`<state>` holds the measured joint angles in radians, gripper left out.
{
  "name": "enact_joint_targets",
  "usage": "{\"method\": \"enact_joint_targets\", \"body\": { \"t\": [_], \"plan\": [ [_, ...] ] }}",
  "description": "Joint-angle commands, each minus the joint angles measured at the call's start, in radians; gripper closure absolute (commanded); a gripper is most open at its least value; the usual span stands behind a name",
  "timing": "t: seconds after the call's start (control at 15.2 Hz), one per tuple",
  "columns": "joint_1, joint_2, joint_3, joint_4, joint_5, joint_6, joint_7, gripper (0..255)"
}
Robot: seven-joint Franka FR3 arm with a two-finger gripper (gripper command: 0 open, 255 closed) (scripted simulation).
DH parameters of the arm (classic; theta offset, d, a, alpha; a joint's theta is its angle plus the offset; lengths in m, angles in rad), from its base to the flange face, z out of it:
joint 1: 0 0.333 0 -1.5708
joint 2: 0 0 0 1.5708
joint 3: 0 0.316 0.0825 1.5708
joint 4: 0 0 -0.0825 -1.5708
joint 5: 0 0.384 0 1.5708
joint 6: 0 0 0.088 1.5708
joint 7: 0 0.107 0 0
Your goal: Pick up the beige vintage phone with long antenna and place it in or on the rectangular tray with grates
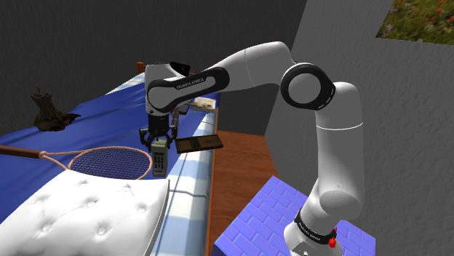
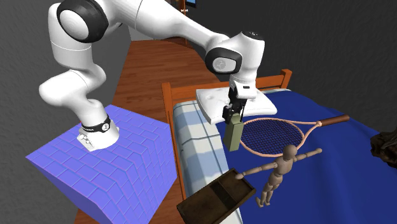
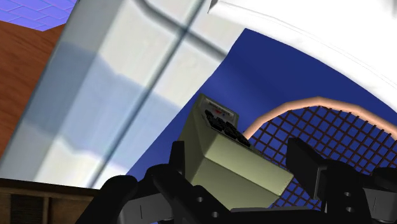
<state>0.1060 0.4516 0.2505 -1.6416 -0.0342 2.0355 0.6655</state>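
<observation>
A bed with a smooth blue cover forms the work surface. A white tufted pillow lies at one end, with an oval netted racket beside it. A dark rectangular slatted tray rests at the bed's edge. The gripper clasps the boxy beige phone upright beside the racket's head.

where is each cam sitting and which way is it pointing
Shoulder view: beside the stand, looking over the bed at the tray; the whole arm shows.
Second exterior view: beyond the tray, facing back at the arm past a wooden mannequin; arm and stand show.
Wrist view: on the hand, looking down along the gripper; its fingers clasp the phone.
All three share the phone and racket.
</observation>
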Motion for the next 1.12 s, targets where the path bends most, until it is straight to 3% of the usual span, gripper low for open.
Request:
{"method": "enact_joint_targets", "body": {
  "t": [0.0,0.46,1.06],
  "plan": [
    [0.0,0.0,0.0,0.0,0.0,0.0,0.0,255],
    [0.0,0.0,0.0,0.0,0.0,0.0,0.0,255],
    [-0.002,-0.04,0.005,0.065,0.009,-0.103,0.0,255]
  ]
}}
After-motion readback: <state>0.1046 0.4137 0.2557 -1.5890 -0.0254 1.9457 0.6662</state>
